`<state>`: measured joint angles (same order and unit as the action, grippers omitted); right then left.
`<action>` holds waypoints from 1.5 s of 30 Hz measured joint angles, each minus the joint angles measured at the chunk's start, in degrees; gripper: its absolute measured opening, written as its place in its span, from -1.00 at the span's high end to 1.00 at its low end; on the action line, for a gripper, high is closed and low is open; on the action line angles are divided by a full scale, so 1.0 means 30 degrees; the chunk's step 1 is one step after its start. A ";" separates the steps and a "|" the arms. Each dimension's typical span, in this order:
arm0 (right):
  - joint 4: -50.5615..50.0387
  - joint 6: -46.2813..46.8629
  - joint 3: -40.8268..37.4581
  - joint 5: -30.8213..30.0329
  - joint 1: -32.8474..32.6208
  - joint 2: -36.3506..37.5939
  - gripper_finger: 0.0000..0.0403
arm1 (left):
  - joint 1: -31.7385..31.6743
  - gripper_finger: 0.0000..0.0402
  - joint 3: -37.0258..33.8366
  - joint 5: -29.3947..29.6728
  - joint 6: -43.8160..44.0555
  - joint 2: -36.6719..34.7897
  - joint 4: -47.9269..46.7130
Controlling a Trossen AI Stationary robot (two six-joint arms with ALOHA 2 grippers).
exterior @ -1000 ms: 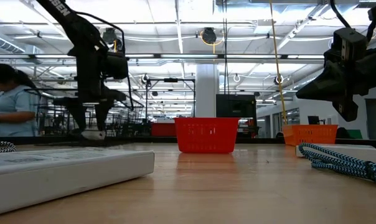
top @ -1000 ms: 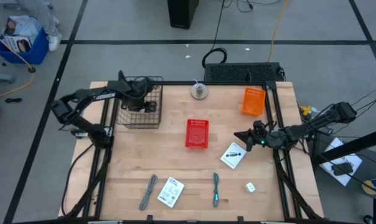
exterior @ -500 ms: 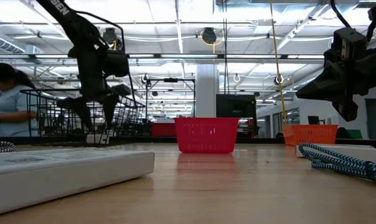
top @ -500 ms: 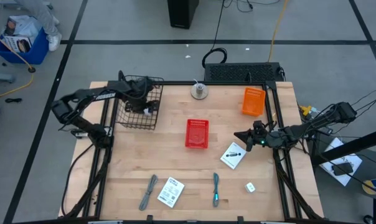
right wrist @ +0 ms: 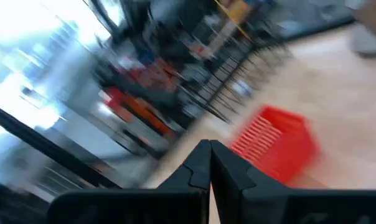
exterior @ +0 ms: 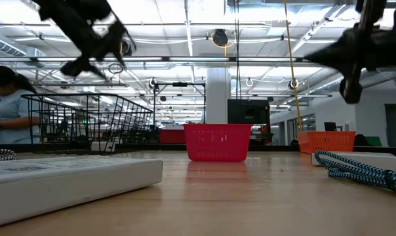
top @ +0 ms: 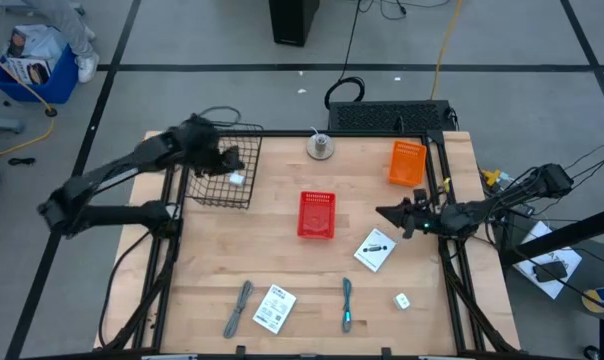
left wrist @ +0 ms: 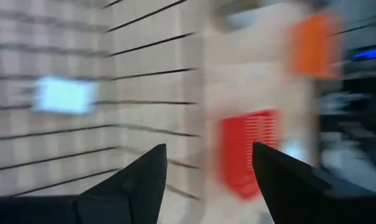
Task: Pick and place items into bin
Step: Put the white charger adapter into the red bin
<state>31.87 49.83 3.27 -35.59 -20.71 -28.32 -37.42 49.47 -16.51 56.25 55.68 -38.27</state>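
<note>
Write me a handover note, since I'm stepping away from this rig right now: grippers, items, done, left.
Left gripper: open, empty, above the black wire bin.
Right gripper: shut, empty, raised beside the red basket.
Done: one white block lies in the wire bin.
Left on the table: second white block, two bundled cords, two white packets.

Pale wood tabletop (top: 312, 270) carries a black wire basket (top: 220, 168) holding a small white block (top: 237, 179), a red slotted bin (top: 316, 214), an orange bin (top: 406, 163), white packets with black print (top: 274, 308) (top: 375, 249), a grey bundled cord, a dark and teal bundled cord
</note>
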 joint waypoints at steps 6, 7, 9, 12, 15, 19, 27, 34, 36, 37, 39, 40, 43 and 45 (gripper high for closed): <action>0.4268 -0.0764 0.0000 0.1645 0.0000 0.0007 1.00 | 0.2314 -0.19 0.0007 0.1729 0.2315 -0.4434 0.6069; 0.4390 -0.0776 0.0015 0.2054 0.0000 0.0004 0.98 | 0.2767 -0.19 0.0007 0.2292 0.2416 -0.4884 0.7132; 0.3898 0.0405 0.0152 0.2465 -0.0015 0.0015 0.94 | 0.3641 -0.19 0.0025 0.3309 0.2292 -0.5599 0.8735; 0.1254 0.2676 0.1031 0.3707 -0.0007 -0.0069 0.79 | 0.4615 -0.19 0.0029 0.4190 0.2054 -0.6219 0.9628; -0.1972 0.4187 0.2930 0.5988 -0.0015 -0.0270 0.55 | 0.5581 -0.19 0.0029 0.4298 0.1525 -0.6358 0.9752; -0.5738 0.4319 0.6131 0.8276 -0.0423 -0.1113 0.22 | 0.7191 -0.19 0.0024 0.4274 0.0727 -0.6027 1.0098; -1.7464 0.5729 1.3927 1.0610 -0.2655 -0.3807 -0.03 | 1.0179 -0.19 0.0020 0.6210 0.0664 -0.4800 1.0633; -2.6452 0.9556 1.8259 1.3876 -0.5670 -0.9487 -0.04 | 1.2252 -0.19 0.0007 0.6366 -0.0187 -0.3443 1.2042; -2.6803 1.1080 1.8319 1.5380 -0.6001 -1.1257 -0.07 | 1.2638 -0.19 0.0007 0.6162 -0.0838 -0.3225 1.2377; -2.6678 1.1771 1.8316 1.6050 -0.6146 -1.2050 -0.11 | 1.2766 -0.19 0.0007 0.6132 -0.1075 -0.3135 1.2575; -2.6098 1.2146 1.8325 1.6955 -0.6253 -1.3357 -0.19 | 1.2942 -0.19 0.0007 0.5950 -0.1582 -0.3039 1.2935; -2.5852 1.2204 1.8338 1.7034 -0.6273 -1.3974 -0.23 | 1.2966 -0.19 0.0007 0.5769 -0.1787 -0.3033 1.2866; -2.5242 1.2525 1.8323 1.6897 -0.6258 -1.5211 -0.37 | 1.2978 -0.19 0.0007 0.5515 -0.2076 -0.3056 1.2720; -2.5037 1.2672 1.8367 1.6813 -0.6229 -1.5837 -0.45 | 1.2976 -0.19 0.0007 0.5424 -0.2096 -0.3076 1.2668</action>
<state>-43.24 87.85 58.37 14.85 -39.40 -75.83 1.51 49.50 -0.24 49.96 46.45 -0.27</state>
